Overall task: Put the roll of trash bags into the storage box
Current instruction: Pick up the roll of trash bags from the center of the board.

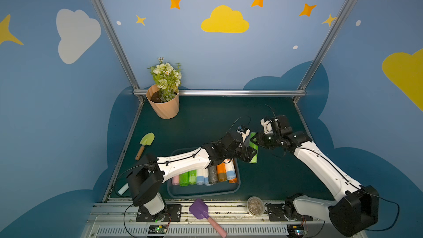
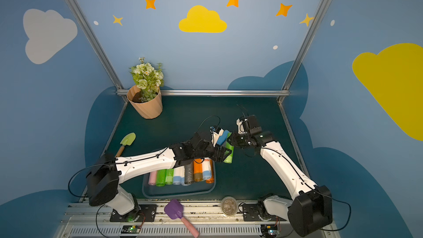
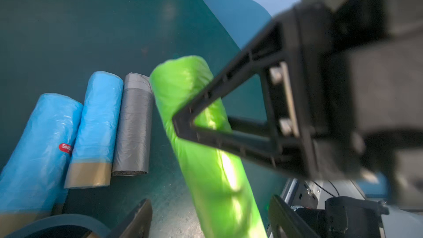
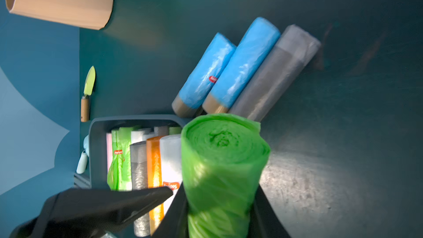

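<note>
A green roll of trash bags (image 1: 253,156) (image 2: 228,156) hangs above the table just right of the storage box (image 1: 203,195) (image 2: 178,195). My right gripper (image 1: 257,141) (image 4: 220,214) is shut on the roll's far end (image 4: 224,156). The left gripper (image 1: 250,155) (image 3: 210,216) is open. Its fingers (image 3: 139,218) stand either side of the roll (image 3: 206,156), with a gap on each side. The dark blue-grey box (image 4: 96,147) holds several rolls lying side by side. The left arm hides the box's far side in both top views.
Two blue rolls (image 3: 98,120) (image 4: 229,69) and a grey roll (image 3: 135,129) lie on the table beyond the box. A peach flowerpot (image 1: 163,104) stands at the back left. A green trowel (image 1: 145,144), a purple scoop (image 1: 201,209) and a round lidded container (image 1: 255,206) lie around.
</note>
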